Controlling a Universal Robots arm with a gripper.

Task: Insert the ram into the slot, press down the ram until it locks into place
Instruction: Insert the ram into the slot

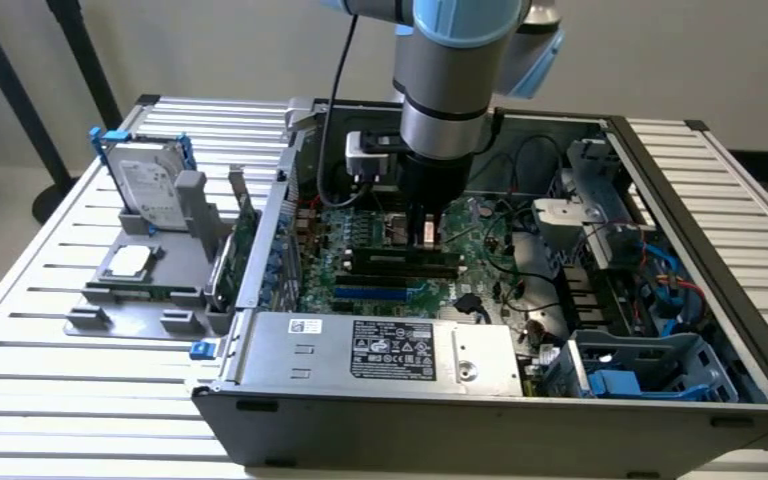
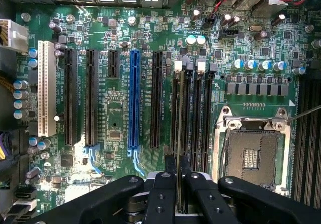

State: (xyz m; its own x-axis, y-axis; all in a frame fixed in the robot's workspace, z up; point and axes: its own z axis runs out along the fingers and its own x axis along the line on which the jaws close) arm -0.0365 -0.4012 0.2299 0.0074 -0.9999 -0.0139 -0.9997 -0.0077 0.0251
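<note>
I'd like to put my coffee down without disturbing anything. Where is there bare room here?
Bare table slats lie between the gray holder and the near edge, and beyond the case at the exterior view's right. Inside the case it is crowded: the gripper holds the ram over the slots, amid cables.

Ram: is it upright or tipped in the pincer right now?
Upright: the ram shows edge-on, clamped in the pincer, parallel to the slot. Whether seated, cannot tell.

More than four memory slots (image 2: 198, 118); one ram (image 2: 179, 133); one blue slot (image 2: 134, 98); one CPU socket (image 2: 251, 156).
</note>
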